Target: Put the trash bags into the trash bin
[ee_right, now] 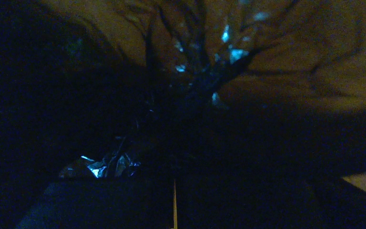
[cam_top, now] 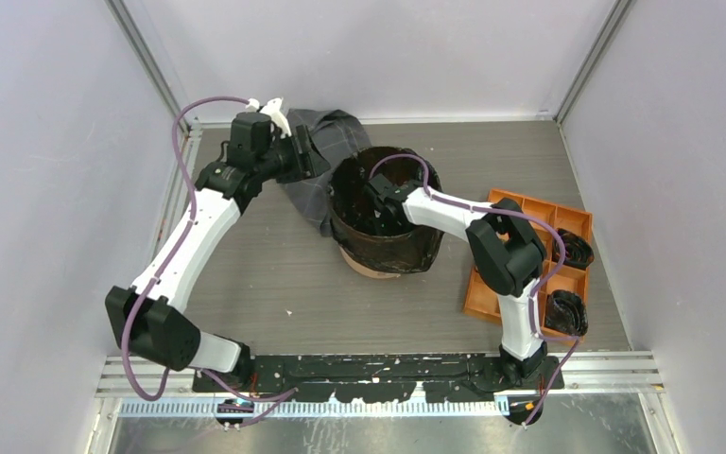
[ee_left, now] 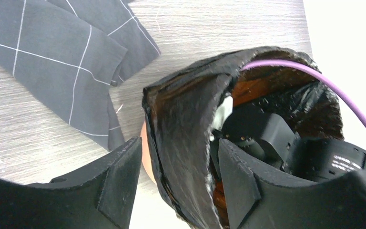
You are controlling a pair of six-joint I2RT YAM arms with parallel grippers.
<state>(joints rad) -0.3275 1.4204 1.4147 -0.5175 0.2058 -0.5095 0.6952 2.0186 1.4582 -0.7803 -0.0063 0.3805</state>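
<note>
Left gripper [ee_left: 178, 145]: held open, with its two fingers still just short of the bag-covered rim.
Right gripper [ee_right: 174, 191]: lowered inside the bin; its pads are seen brought together, with only a thin slit of light between them. Whether film is caught cannot be told in the dark.
Trash bag [ee_left: 181, 114]: spread inside the bin and folded over its rim, just beyond the left gripper's fingers; crinkled glossy film is seen just ahead of the right gripper.
Trash bin [cam_top: 367, 266]: stood upright on the tabletop [cam_top: 274, 274]; only its orange foot is left uncovered.
Grey checked cloth [ee_left: 62, 52]: laid flat beyond the left gripper's outer finger, its edge close to the bin.
Orange tray [cam_top: 520, 203]: placed behind the right gripper, beside the forearm.
Open room: bare tabletop is seen below the left gripper, toward the arm bases.
</note>
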